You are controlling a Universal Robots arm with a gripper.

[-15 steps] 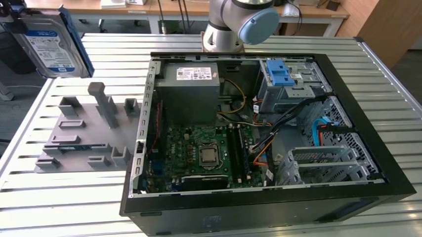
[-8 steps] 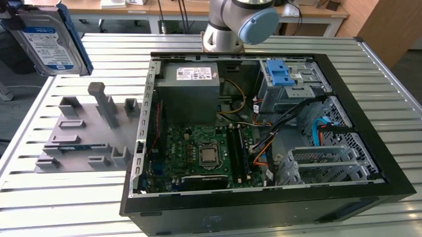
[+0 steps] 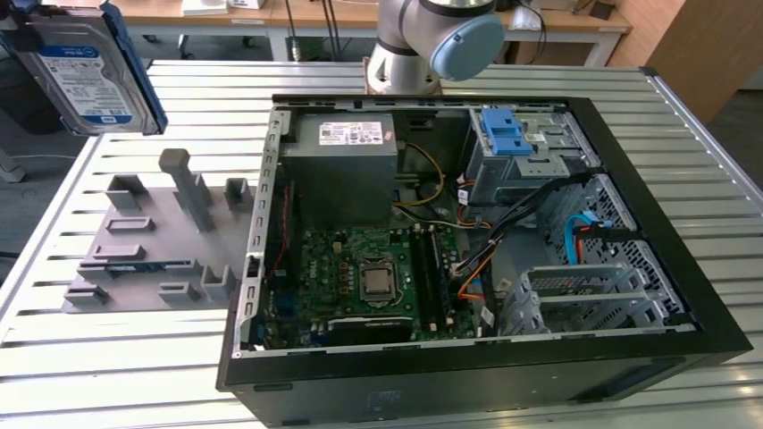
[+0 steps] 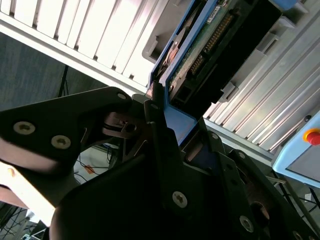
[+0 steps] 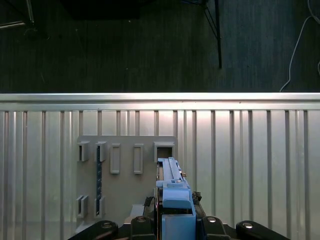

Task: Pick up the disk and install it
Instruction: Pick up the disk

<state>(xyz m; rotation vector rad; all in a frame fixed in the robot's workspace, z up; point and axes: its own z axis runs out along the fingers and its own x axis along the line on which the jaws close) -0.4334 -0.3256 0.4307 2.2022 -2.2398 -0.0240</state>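
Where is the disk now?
The disk hangs at the exterior view's upper left, above the grey holder beside the computer case; the first wrist view shows the claw gripping it.

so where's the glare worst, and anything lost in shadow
Second wrist view: the table glares near white behind the disk, whose underside sits dark. First wrist view: a bright strip along the table's edge, the floor beyond almost black. Exterior view: even light, only mild sheen on the table.

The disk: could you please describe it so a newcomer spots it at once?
From the open computer case on the table, look to the exterior view's upper left, above the grey tray. The disk hangs in the air there, a silver slab with blue-and-white label and blue frame, unlike the plain tray.
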